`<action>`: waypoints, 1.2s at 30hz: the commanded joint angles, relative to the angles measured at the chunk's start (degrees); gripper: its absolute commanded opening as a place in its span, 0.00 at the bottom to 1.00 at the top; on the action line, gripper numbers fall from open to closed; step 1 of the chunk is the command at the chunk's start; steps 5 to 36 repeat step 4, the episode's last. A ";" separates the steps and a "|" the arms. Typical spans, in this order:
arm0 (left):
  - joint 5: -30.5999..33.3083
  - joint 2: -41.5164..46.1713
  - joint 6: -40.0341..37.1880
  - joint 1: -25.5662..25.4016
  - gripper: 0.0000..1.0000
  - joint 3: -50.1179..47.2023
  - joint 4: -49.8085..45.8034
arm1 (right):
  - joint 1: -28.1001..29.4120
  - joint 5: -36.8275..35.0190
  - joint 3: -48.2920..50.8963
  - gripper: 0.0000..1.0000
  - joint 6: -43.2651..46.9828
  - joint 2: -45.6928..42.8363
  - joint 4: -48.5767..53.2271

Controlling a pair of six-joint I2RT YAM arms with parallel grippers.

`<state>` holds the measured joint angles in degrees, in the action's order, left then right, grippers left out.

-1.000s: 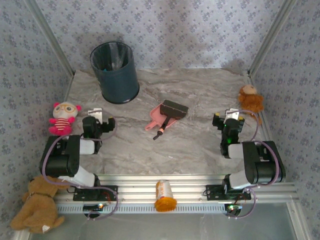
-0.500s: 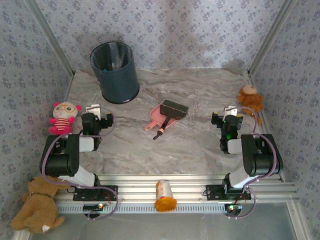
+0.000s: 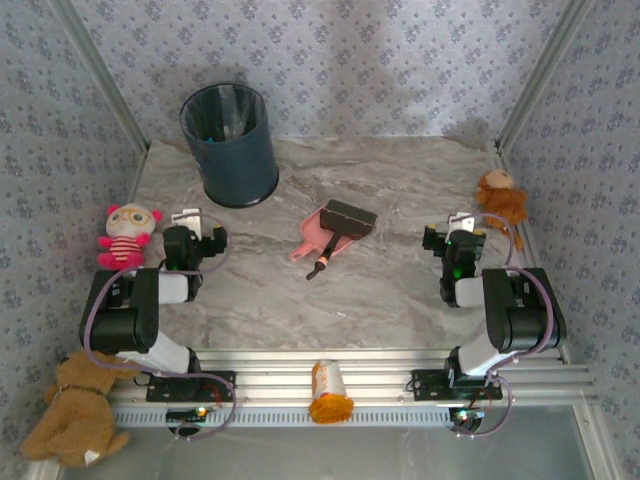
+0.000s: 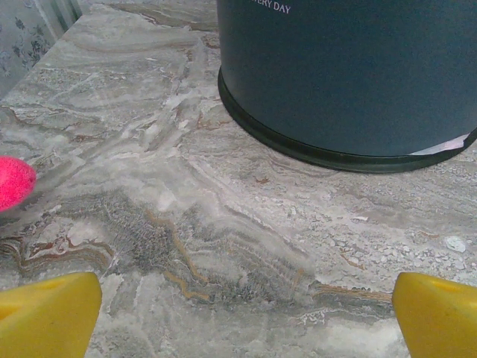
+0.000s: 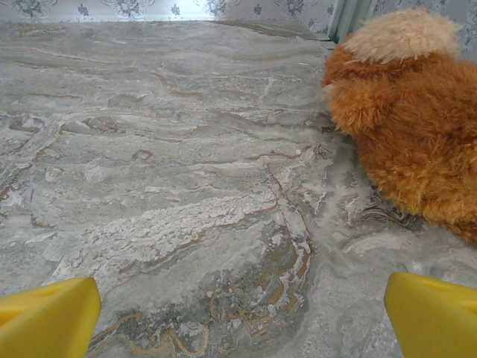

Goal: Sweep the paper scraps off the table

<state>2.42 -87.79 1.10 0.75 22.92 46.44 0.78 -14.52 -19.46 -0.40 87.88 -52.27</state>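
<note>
Showing the table (image 3: 390, 290) from above, read left to right. At the left edge, pink doll (image 3: 127, 236), seated beside the working area and judged mere clutter. Just right of it, left gripper (image 3: 197, 230), tucked close to its own base and aimed toward the far side. Yellow fingertips (image 4: 46, 315) splayed to full width at the lower corners of the wrist view, low over bare marble, released, nothing between them. Beyond, at the far left, dark bin (image 3: 230, 150), upright on the marble, judged placed there as the dump for sweepings; interior too dark to read. At centre, pink dustpan (image 3: 308, 236) lying flat with dark brush (image 3: 348, 216) laid on it, handle pointing near, well apart from both arms, judged as tools set aside. On the near rail, orange bottle (image 3: 330, 392), off the marble. Right of centre, right gripper (image 3: 456, 232), likewise drawn in near its base, fingertips (image 5: 432, 317) spread wide, grasping nothing. At the far right, brown plush toy (image 5: 406, 112), resting on the marble near that gripper, not touching it. As for the paper scraps, judged already swept off the table and presumably inside the bin, though unconfirmed
</note>
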 commanded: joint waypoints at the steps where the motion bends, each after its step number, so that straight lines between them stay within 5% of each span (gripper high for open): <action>1: 0.49 -0.14 0.53 0.28 1.00 0.90 -0.12 | -0.34 -0.46 -0.75 1.00 -0.31 -0.06 0.06; 36: 0.49 -0.18 0.42 0.25 1.00 0.67 0.10 | -0.35 -0.53 -0.71 1.00 -0.35 -0.05 0.06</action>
